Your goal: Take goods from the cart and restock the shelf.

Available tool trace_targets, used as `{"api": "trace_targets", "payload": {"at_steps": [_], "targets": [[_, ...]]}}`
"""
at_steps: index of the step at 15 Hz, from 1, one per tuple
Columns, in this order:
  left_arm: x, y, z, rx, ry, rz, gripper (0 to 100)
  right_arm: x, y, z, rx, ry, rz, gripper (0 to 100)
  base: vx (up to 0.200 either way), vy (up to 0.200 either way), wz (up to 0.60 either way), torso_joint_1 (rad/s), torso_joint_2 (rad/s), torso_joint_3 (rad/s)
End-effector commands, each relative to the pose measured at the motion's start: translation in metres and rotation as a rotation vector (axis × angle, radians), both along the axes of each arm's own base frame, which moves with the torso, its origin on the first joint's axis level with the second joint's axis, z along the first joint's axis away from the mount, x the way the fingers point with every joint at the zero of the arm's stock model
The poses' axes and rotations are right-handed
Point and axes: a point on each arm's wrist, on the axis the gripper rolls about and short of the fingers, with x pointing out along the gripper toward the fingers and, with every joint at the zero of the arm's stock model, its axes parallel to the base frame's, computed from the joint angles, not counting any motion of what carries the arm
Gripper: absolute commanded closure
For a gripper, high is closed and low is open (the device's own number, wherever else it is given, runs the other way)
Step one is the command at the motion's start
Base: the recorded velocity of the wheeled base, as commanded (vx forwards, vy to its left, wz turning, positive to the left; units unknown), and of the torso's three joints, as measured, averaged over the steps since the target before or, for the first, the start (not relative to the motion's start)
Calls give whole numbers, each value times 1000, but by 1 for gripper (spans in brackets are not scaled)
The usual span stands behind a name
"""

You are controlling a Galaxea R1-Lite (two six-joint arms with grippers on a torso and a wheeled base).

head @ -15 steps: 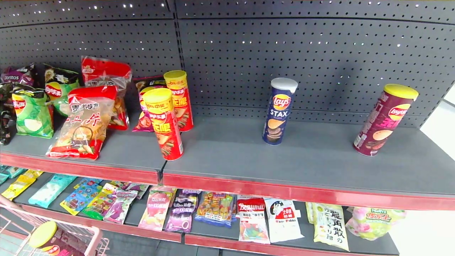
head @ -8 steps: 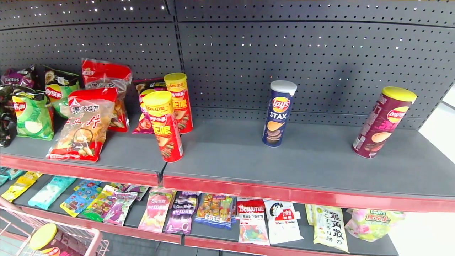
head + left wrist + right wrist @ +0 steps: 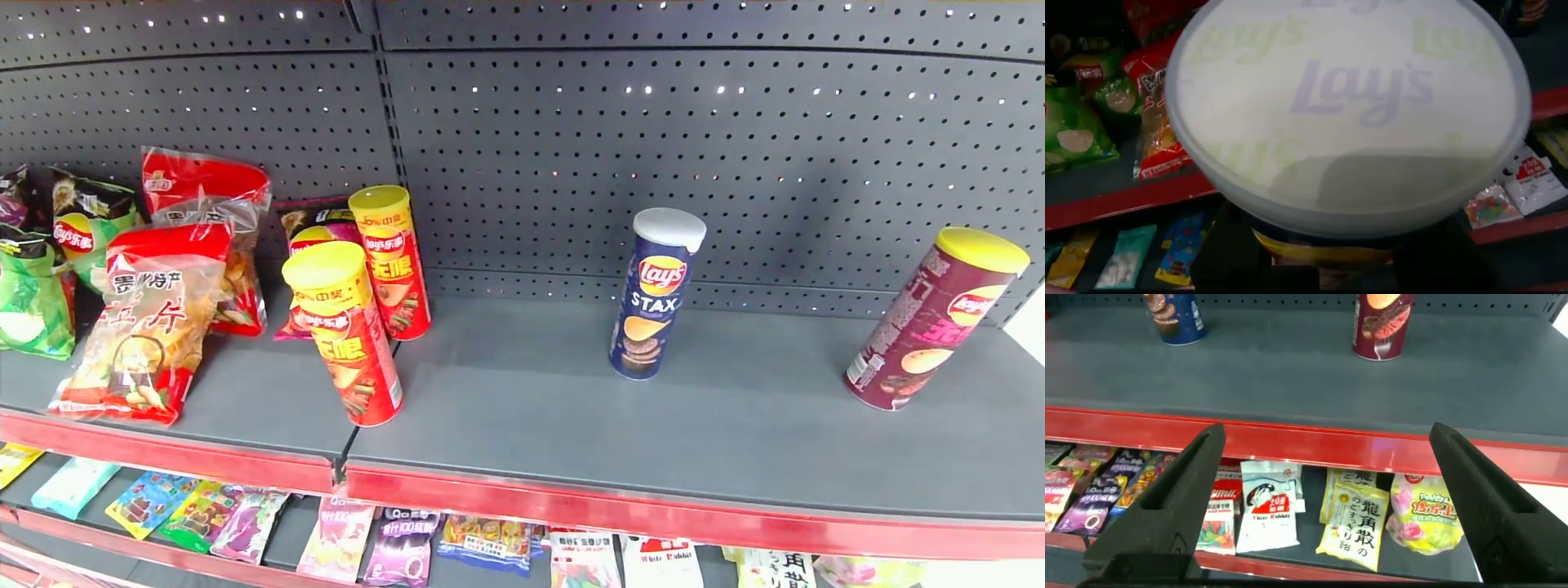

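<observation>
Sitting gripped in the left tool (image 3: 1327, 260), white-lidded can (image 3: 1347, 106).

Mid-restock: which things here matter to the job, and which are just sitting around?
Job: crisp can with translucent white lid, in the left gripper; open right gripper; grey upper shelf board with red edge.
Just there: blue white-lidded can; maroon yellow-lidded can; two red yellow-lidded cans; snack bags; sweet packets below.

Shelf (image 3: 735, 425): bags (image 3: 147, 327) left, front can (image 3: 347, 335) and rear can (image 3: 392, 261) beside them, lone can (image 3: 657, 294) centre, end can (image 3: 935, 318) far right; packets (image 3: 400, 547) one tier below.
</observation>
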Motion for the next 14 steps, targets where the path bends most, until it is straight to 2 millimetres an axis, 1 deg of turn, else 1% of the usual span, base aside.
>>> {"api": "trace_targets", "payload": {"at_steps": [1,3,5,6,7,8,9,10,11,12,13,14], "targets": [[-2,2,-1,-7,-9,-44,100,0,0,0,-1,5,1,0,0,0,0,0,0,0],[-2,2,-1,-27,-6,-55,100,1,0,0,-2,17,7,0,0,0,0,0,0,0],[-2,1,0,-103,7,-86,100,1,0,1,-8,8,6,0,0,0,0,0,0,0],[-1,1,4,-152,20,-95,100,-1,1,14,-24,-24,70,0,0,0,0,0,0,0],[1,0,4,-164,37,-93,100,7,2,82,23,-33,147,0,0,0,0,0,0,0],[2,0,2,-163,49,-92,100,27,2,133,117,-20,137,0,0,0,0,0,0,0],[3,0,0,-160,55,-93,100,41,3,158,116,-13,147,0,0,0,0,0,0,0],[6,-1,2,-158,72,-95,100,62,5,166,-7,38,162,0,0,0,0,0,0,0],[8,-2,5,-161,77,-77,100,80,6,165,-95,91,175,0,0,0,0,0,0,0],[8,-2,6,-161,77,-73,100,91,7,167,-95,115,182,0,0,0,0,0,0,0],[12,-3,9,-153,104,-74,100,116,15,173,-82,139,290,0,0,0,0,0,0,0],[20,-5,14,-148,139,-79,100,127,24,170,-78,177,432,0,0,0,0,0,0,0]]}}
